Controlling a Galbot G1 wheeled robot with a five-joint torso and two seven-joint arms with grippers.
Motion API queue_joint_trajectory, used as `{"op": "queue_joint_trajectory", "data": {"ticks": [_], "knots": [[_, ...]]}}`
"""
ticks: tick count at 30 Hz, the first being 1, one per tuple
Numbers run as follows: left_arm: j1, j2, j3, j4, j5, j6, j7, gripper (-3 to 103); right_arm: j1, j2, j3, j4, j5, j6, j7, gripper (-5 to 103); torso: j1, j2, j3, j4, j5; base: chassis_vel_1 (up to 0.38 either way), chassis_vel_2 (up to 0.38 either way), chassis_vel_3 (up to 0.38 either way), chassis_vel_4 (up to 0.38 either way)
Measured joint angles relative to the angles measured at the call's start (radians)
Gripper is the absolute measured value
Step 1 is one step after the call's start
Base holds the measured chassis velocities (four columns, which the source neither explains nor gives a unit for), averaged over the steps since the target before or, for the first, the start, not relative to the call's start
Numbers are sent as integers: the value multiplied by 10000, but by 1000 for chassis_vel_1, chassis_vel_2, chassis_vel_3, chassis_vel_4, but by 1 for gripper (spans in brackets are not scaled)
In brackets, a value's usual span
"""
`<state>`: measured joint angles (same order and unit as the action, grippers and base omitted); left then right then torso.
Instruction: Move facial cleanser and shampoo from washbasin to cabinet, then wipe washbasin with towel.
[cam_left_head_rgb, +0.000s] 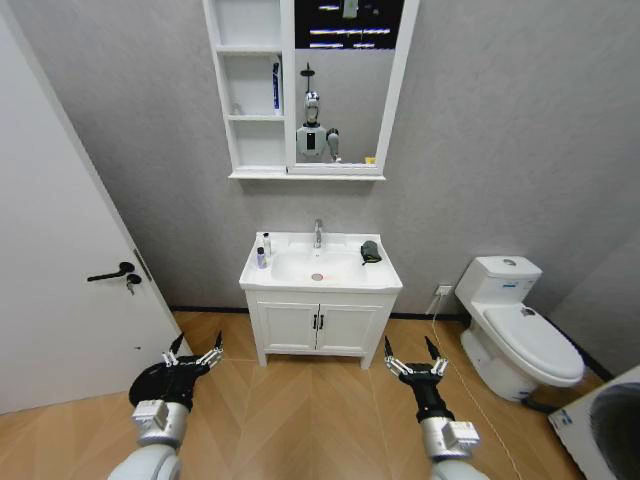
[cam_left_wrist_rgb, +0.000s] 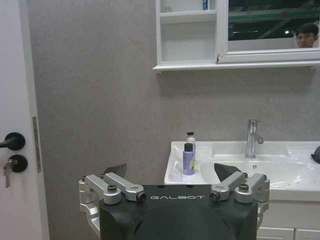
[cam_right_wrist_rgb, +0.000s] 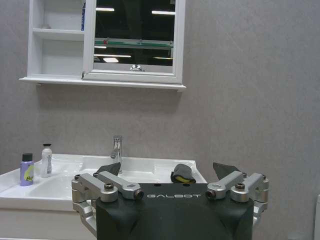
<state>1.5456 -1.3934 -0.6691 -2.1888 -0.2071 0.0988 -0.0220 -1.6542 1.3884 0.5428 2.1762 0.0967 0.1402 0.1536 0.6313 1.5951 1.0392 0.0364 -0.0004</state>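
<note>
Both bottles stand upright, long axes vertical, at the rear left corner of the white rectangular ceramic washbasin (cam_left_head_rgb: 320, 283): a small purple bottle with a black cap (cam_left_head_rgb: 261, 258) and, just beside it towards the wall, a slim white bottle with a dark cap (cam_left_head_rgb: 267, 243). They lie well ahead of and roughly level with the fingers of both arms, across open floor. The left gripper (cam_left_head_rgb: 195, 352) has its fingers spread apart and nothing between them; it is the nearer arm to the bottles. The right gripper (cam_left_head_rgb: 410, 352) is likewise spread and empty, nearer the small dark grey-black cloth towel (cam_left_head_rgb: 371, 251) at the basin's right rear. The tall white three-shelf cabinet (cam_left_head_rgb: 250, 90) hangs higher, above the bottles. Which bottle is cleanser and which shampoo I cannot tell; the labels are unreadable. The cabinet's top is cut off.
</note>
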Motion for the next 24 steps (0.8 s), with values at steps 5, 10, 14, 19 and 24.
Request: {"op": "queue_joint_trajectory", "data": {"ticks": [5, 10, 14, 19, 24], "knots": [[4, -70, 56, 33, 52, 0, 0, 99, 6, -30, 15, -71, 22, 49, -10, 100, 0, 0, 0, 1, 2, -230, 196, 206, -212], [2, -107, 85, 66, 109, 0, 1, 95, 48, -53, 35, -114, 55, 59, -16, 100, -1, 1, 0, 1, 4, -213, 215, 220, -217], [2, -142, 106, 98, 152, 0, 0, 98, 47, -56, 37, -148, 60, 74, -19, 100, 0, 0, 0, 0, 2, -216, 206, 210, -216], [-29, -186, 205, 189, 225, -7, 1, 102, 50, -68, 42, -174, 71, 93, -28, 100, -1, 1, 0, 0, 4, -199, 220, 226, -218], [-74, -189, 269, 272, 250, -9, 1, 98, 67, -78, 61, -196, 88, 94, -29, 100, -2, 1, 0, 0, 2, -211, 207, 226, -214]]}}
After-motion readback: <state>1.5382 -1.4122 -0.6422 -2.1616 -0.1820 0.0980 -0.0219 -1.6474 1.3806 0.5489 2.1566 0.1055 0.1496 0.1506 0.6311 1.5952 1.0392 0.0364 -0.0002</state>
